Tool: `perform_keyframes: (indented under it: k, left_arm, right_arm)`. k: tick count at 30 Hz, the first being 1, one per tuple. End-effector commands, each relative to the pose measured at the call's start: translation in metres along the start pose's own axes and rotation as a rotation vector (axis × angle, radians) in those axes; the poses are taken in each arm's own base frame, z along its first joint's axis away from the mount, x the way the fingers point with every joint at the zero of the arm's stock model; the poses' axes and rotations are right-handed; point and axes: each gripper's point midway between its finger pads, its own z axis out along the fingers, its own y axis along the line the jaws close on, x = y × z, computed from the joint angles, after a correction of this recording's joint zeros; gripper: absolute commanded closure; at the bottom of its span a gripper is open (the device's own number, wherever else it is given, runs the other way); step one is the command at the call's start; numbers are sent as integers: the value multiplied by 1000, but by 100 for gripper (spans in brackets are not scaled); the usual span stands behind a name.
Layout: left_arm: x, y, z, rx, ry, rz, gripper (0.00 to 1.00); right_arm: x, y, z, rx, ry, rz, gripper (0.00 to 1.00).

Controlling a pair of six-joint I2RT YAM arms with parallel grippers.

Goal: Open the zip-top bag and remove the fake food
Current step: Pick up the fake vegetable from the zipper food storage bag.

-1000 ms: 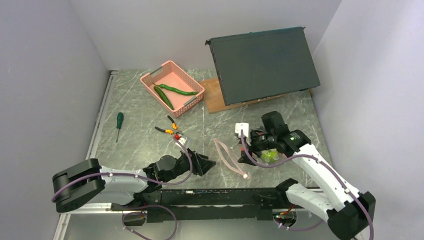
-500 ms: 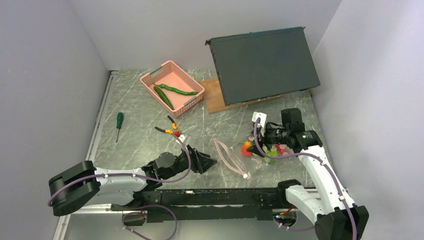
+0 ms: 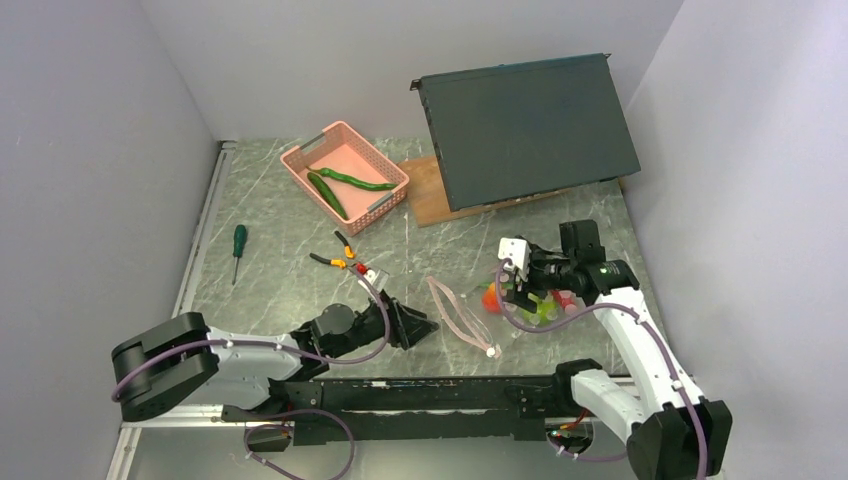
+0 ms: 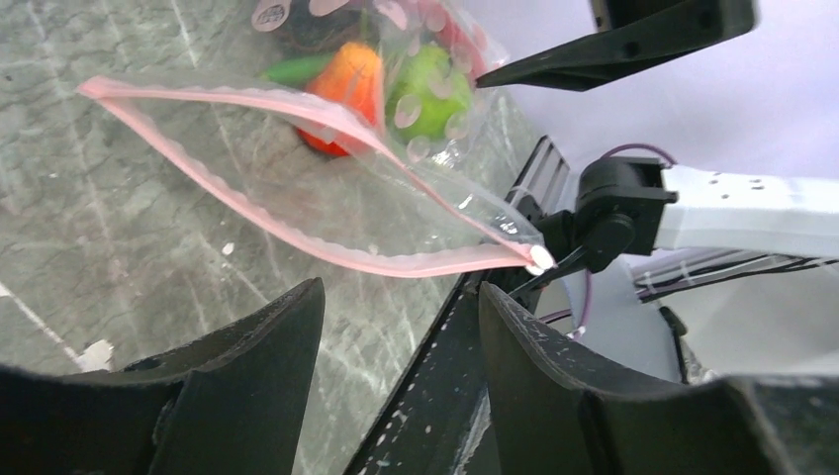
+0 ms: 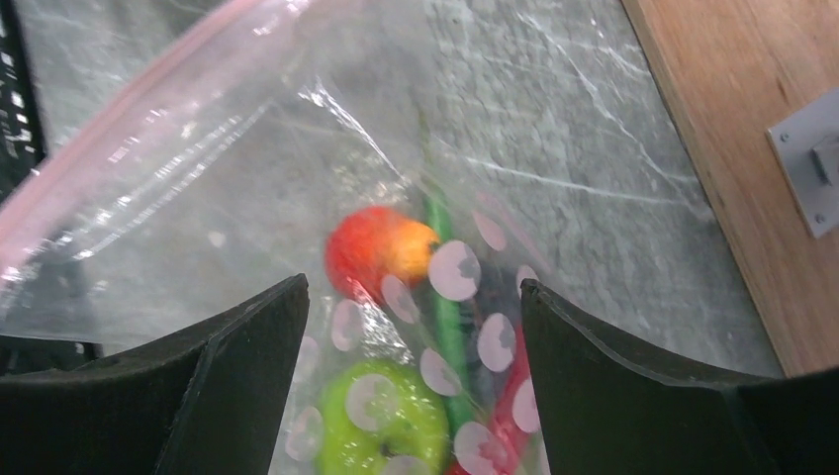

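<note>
The zip-top bag (image 3: 468, 315) lies near the front of the table, its pink zip mouth parted and facing my left gripper (image 3: 420, 325). That gripper is open and empty, just short of the mouth (image 4: 326, 252). The fake food inside the bag (image 5: 297, 178) is an orange-red mango (image 5: 376, 252), a green apple (image 5: 381, 426), a red piece (image 5: 510, 396) and a long green piece. My right gripper (image 3: 522, 292) is open over the bag's closed end, and its jaws straddle this food (image 3: 520, 300). A cucumber (image 3: 326, 194) and a curved pepper (image 3: 355, 181) lie in the pink basket (image 3: 385, 200).
Orange-handled pliers (image 3: 338, 262) lie left of the bag and a green-handled screwdriver (image 3: 238, 245) lies farther left. A dark flat box (image 3: 525, 125) leans on a wooden board (image 3: 430, 195) at the back right. Grey walls close in three sides.
My right gripper lifted off the bag toward the back right, then came down over its closed end. The food now shows in the top view. My left gripper edged slightly toward the bag mouth.
</note>
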Motion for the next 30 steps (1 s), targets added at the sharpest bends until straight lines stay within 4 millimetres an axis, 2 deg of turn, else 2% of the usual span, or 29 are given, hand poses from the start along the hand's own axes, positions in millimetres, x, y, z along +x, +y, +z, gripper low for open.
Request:
perform_keyframes:
  k: [1, 5, 8, 16, 22, 26, 29, 30]
  left_arm:
    - [-36, -46, 9, 159, -110, -89, 36]
    - [-41, -53, 20, 169, -116, -177, 35]
    - [-37, -52, 29, 160, -106, -250, 35]
    - [-5, -40, 67, 85, -15, -396, 35]
    - [-2, -27, 81, 16, -15, -378, 36]
    - [7, -15, 89, -51, 18, -348, 37]
    - [13, -8, 91, -68, 29, -335, 48]
    - [15, -6, 91, -67, 34, -332, 56]
  right_arm:
    - [5, -29, -8, 75, 28, -104, 21]
    - [19, -36, -7, 69, 55, -78, 27]
    - [31, -30, 2, 19, 72, -68, 37]
    - [35, -34, 20, 7, 61, -12, 54]
    - [42, -16, 50, -41, 117, -35, 67]
    - [48, -14, 57, -62, 154, -4, 75]
    - [49, -8, 57, -70, 148, -4, 75]
    - [48, -7, 57, -75, 140, -4, 75]
